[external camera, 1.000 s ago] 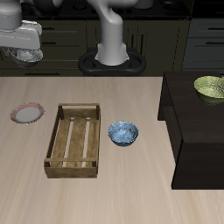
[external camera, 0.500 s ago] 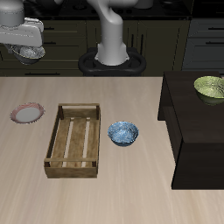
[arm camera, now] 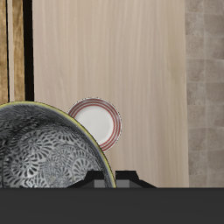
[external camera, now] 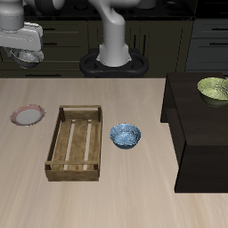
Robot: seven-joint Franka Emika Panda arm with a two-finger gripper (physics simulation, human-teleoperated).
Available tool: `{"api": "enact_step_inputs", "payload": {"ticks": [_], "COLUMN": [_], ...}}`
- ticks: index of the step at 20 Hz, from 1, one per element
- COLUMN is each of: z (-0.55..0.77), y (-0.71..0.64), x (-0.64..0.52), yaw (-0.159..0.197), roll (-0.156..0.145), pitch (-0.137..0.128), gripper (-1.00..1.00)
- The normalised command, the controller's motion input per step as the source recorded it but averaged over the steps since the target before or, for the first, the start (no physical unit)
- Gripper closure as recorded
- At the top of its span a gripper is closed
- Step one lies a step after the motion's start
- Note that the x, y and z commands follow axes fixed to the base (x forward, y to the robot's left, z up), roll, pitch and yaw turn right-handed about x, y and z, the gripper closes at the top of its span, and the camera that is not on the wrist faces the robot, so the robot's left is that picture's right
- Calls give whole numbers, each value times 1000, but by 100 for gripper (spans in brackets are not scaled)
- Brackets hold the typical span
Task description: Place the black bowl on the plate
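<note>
High above the table's back edge, my gripper (external camera: 28,53) is shut on the black bowl (external camera: 29,57), which hangs under the fingers. The wrist view shows the bowl's grey-white speckled inside (arm camera: 44,153) close up, with its rim at the gripper. The plate (external camera: 28,115), pinkish-red rimmed with a pale centre, lies flat on the table almost straight below the held bowl. In the wrist view the plate (arm camera: 96,122) peeks out beside the bowl's rim, partly covered by it.
A wooden slatted tray (external camera: 76,142) lies beside the plate, and a blue-patterned bowl (external camera: 126,135) sits just past it. A dark raised block (external camera: 200,134) stands at the far side with a pale green bowl (external camera: 214,88) on top.
The gripper with the black bowl has barely shifted, staying high over the plate. Nothing on the table has moved.
</note>
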Motion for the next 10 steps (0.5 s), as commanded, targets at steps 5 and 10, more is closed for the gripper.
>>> {"api": "enact_step_inputs", "payload": {"ticks": [5,10], "z": [-198,-236], "y": [-9,65], "x": [3,30], "yaw": [-12,7], "roll": [-4,13], "pitch": [-12,-8], "gripper": [100,100]}}
